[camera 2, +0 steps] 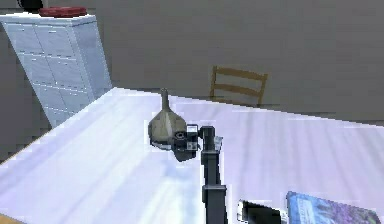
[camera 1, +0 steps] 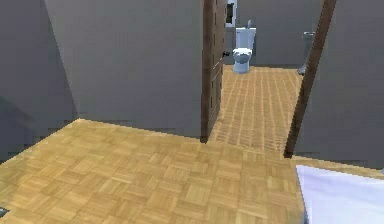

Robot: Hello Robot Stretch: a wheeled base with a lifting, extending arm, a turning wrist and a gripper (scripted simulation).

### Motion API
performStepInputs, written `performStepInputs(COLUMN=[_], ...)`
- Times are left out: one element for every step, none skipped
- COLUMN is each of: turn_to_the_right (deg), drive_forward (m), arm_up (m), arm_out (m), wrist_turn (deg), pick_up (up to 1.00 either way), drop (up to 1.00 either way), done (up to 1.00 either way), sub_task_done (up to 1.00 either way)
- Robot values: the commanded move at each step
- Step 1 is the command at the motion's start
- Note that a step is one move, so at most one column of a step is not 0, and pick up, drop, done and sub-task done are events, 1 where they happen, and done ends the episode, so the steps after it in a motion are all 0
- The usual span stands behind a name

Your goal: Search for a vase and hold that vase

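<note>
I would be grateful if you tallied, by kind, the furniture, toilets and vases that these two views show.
Vase: 1
Chair: 1
Table: 1
Drawer cabinet: 1
Toilet: 1
Total: 5

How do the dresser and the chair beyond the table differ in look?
The dresser is white with solid drawer fronts; the chair is tan wood with an open slatted back. The dresser bears a red thing on top; the chair's back bears nothing. Both stand beyond the table.
</note>
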Motion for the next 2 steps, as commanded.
performStepInputs(turn_to_the_right=[0.0, 0.0], drive_forward=[0.0, 0.0], arm_up=[0.0, 0.1], arm_out=[0.0, 0.0], wrist_turn=[0.0, 0.0], pick_up=[1.0, 0.0], drop=[0.0, 0.0], done=[0.0, 0.0], sub_task_done=[0.0, 0.0])
